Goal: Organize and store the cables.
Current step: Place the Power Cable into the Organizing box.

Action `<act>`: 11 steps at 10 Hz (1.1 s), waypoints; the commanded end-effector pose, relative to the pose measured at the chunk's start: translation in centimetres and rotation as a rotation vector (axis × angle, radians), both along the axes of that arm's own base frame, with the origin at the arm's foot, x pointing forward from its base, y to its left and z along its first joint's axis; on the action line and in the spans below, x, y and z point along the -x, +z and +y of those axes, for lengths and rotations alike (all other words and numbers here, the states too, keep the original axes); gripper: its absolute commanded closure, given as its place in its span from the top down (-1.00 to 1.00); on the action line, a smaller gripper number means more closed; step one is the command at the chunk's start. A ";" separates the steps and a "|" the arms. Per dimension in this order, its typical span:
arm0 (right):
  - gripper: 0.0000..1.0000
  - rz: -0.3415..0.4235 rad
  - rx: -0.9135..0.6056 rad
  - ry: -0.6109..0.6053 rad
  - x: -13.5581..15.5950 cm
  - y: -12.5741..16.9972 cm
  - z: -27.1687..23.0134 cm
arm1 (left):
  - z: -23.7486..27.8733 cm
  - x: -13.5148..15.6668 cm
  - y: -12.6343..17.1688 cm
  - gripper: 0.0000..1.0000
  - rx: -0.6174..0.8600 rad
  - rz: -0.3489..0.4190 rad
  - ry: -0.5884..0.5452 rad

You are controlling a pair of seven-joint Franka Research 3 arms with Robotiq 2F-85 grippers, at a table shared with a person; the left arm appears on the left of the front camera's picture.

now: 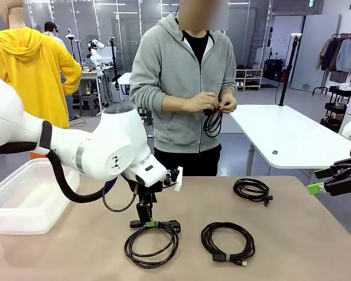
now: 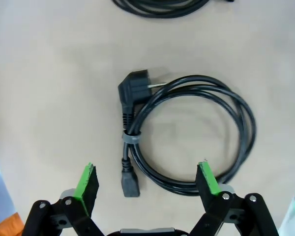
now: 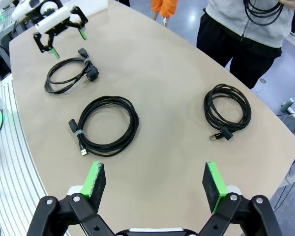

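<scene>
Left gripper [image 2: 146, 169] spread over power cable [image 2: 246, 123], plug [image 2: 132, 91] at its 10 o'clock; I'm lined up to straddle the tied side. Right gripper [image 3: 153, 171] spread, parked clear at 3 o'clock.

The left arm [image 1: 99, 146] enters the front view from 9 o'clock. Its wrist is bent so that the left gripper [image 1: 147, 222] points to 6 o'clock, low near the centre, with jaws spread wide and gripping nothing. The right gripper [image 1: 320, 180] pokes in at 3 o'clock and sits higher, fingers aimed toward 9 o'clock, likewise wide apart and empty. The person's hands [image 1: 203, 103] meet toward 12 o'clock, fingertips pinched together.
</scene>
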State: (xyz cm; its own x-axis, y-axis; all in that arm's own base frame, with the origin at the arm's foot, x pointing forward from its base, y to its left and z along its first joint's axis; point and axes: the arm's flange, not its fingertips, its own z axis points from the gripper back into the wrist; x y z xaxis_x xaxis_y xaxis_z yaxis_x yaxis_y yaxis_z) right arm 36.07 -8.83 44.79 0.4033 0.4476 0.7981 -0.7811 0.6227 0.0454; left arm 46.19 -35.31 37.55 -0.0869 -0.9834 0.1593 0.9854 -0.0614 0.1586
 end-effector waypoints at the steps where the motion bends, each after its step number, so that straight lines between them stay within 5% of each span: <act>1: 1.00 0.021 -0.008 -0.011 0.0 0.3 0.1 | -1.6 -2.2 -0.6 1.00 -0.029 0.019 -0.002; 6: 1.00 0.021 -0.008 -0.011 0.0 0.3 0.1 | -2.5 -4.4 -5.0 1.00 -0.077 0.076 0.006; 7: 1.00 0.021 -0.008 -0.011 0.0 0.3 0.1 | -2.8 -4.5 -5.5 0.78 -0.091 0.080 -0.003; 10: 1.00 0.021 -0.008 -0.011 0.0 0.3 0.1 | -3.0 -4.7 -6.4 -1.00 -0.130 0.112 -0.010; 11: 1.00 0.021 -0.008 -0.011 0.0 0.3 0.1 | -2.9 -4.7 -6.4 -1.00 -0.130 0.117 -0.007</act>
State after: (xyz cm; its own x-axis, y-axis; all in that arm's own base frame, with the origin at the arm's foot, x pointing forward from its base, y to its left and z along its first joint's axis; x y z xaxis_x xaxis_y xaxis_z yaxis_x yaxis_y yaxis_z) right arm 36.06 -8.84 44.79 0.4035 0.4475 0.7981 -0.7811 0.6228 0.0457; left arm 50.37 -37.83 30.79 -0.1004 -0.9931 0.0610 0.9942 -0.0978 0.0441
